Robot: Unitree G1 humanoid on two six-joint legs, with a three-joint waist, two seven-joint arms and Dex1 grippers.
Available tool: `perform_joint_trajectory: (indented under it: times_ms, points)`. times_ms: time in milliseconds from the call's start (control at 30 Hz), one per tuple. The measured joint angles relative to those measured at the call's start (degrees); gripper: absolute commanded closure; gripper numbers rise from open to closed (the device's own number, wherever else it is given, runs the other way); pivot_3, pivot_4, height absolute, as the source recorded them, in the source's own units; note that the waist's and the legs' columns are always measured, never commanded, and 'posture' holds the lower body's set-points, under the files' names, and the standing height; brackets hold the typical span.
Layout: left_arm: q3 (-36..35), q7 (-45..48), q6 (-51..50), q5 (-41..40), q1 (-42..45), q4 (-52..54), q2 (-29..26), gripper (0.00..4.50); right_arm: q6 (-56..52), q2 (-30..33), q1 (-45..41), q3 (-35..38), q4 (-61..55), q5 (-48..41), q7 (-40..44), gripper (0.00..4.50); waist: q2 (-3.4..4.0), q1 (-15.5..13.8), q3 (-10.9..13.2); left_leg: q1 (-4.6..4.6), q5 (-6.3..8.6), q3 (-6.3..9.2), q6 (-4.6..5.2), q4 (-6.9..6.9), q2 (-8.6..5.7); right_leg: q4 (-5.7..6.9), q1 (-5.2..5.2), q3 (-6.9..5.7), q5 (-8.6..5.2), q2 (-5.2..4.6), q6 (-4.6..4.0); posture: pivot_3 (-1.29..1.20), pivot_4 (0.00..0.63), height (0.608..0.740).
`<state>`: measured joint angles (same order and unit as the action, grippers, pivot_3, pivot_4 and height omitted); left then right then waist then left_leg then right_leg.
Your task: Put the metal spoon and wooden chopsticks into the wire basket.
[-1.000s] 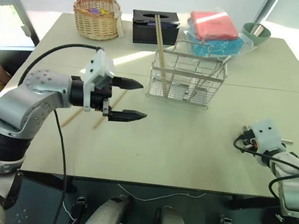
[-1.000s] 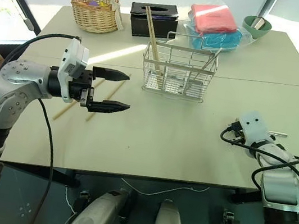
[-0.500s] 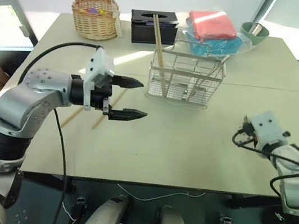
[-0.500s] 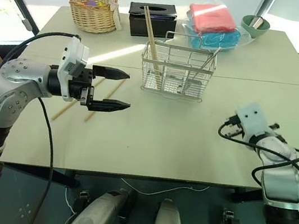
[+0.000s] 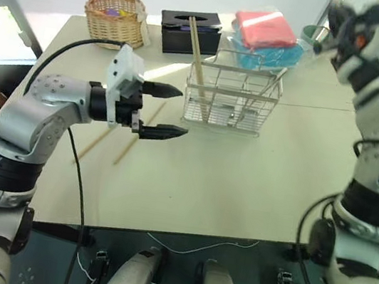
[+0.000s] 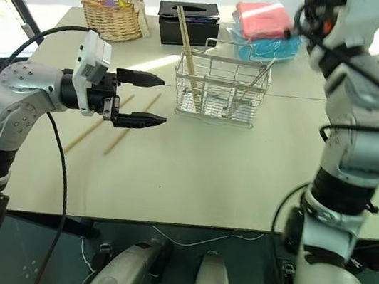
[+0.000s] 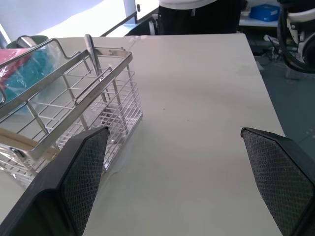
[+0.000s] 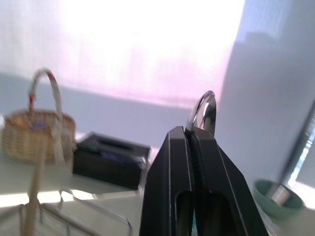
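Metal spoon (image 8: 205, 112) is pinched in the right gripper (image 8: 191, 135); two chopsticks stand in the wire basket (image 5: 233, 100), two (image 5: 128, 145) remain on the counter (image 5: 241, 179); left gripper (image 5: 167, 112) jaws spread.

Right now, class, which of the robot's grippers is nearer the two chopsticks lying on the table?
Left. The left gripper hovers open just above them; the right gripper, shut on the spoon, is raised high beyond the wire basket.

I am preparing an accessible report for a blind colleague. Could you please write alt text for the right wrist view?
The right gripper is shut on the metal spoon, whose shiny bowl sticks up above the black fingertips. Behind it on the table stand a wicker basket, a black tissue box and a green bowl, before a bright window.
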<state>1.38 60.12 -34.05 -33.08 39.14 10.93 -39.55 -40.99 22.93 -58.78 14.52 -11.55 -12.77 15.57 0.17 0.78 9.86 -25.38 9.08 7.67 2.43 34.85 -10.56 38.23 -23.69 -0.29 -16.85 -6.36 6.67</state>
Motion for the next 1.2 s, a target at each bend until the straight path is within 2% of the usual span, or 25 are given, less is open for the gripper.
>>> perform_joint_trajectory:
  times_ms: [167, 333, 500, 700, 867, 1033, 1200]
  points:
    - [-0.1, -0.1, 1.0, 0.9, 0.2, -1.8, 0.1, 0.0, 5.9, -5.7, -5.3, 1.9, 8.5, -2.7, -3.7, 4.44, 0.02, 0.0, 0.0, 0.01, -0.01, 0.01, 0.01, -0.01, 0.0, 0.1, -0.05, 0.02, 0.11, 0.06, -0.04, 0.0, 0.15, 0.725]
    - [-0.5, -0.5, 2.0, 1.9, 1.0, -3.1, 0.1, 0.0, 9.1, -12.7, -12.0, 7.9, 18.2, -9.9, -8.8, 4.44, 0.02, 0.1, 0.0, 0.01, -0.18, 0.05, -0.23, -0.09, 0.08, 0.2, -0.41, 0.06, 0.2, 0.2, -0.13, 0.0, 0.15, 0.725]
    - [-0.5, -0.9, 2.0, 1.9, 1.0, -3.0, 0.1, 0.0, 10.2, -15.4, -11.9, 9.5, 23.3, -13.0, -11.5, 4.44, 0.03, 0.2, 0.0, -0.01, -0.27, 0.06, -0.2, -0.22, 0.12, 0.24, -0.55, 0.13, 0.22, 0.27, -0.17, 0.0, 0.15, 0.725]
    - [-0.8, -1.8, 1.9, 1.9, 0.7, -2.6, 0.0, 0.0, 4.5, -19.1, -5.9, 9.4, 20.0, -17.1, -16.7, 4.44, 0.03, 0.3, 0.0, -0.02, -0.51, 0.06, -0.49, -0.63, 0.15, 0.4, -0.66, 0.25, 0.26, 0.28, -0.26, 0.0, 0.15, 0.725]
    - [-1.6, -1.8, 1.9, 1.9, 0.0, -2.3, -0.4, 0.0, -0.3, -19.4, -2.2, 9.1, 12.6, -19.6, -20.6, 4.44, 0.03, 0.4, 0.0, -0.04, -0.55, 0.06, -0.54, -0.71, 0.16, 0.67, -0.83, 0.3, 0.21, 0.29, -0.34, 0.0, 0.15, 0.725]
    - [-1.8, -1.7, 1.9, 1.9, 0.0, -2.3, -0.4, 0.0, -1.0, -17.7, -1.3, 6.9, 6.9, -20.0, -20.8, 4.44, 0.03, 0.4, 0.0, -0.03, -0.47, 0.05, -0.41, -0.71, 0.19, 0.74, -0.85, 0.31, 0.19, 0.34, -0.38, 0.0, 0.15, 0.725]
    - [-1.7, -1.4, 2.0, 2.2, 1.1, -3.6, -0.4, 0.0, 0.2, -14.7, -2.2, 6.9, 8.5, -20.1, -20.4, 4.44, 0.03, 0.3, 0.0, -0.03, -0.47, 0.05, -0.41, -0.7, 0.19, 0.74, -0.83, 0.31, 0.2, 0.35, -0.38, 0.0, 0.15, 0.725]
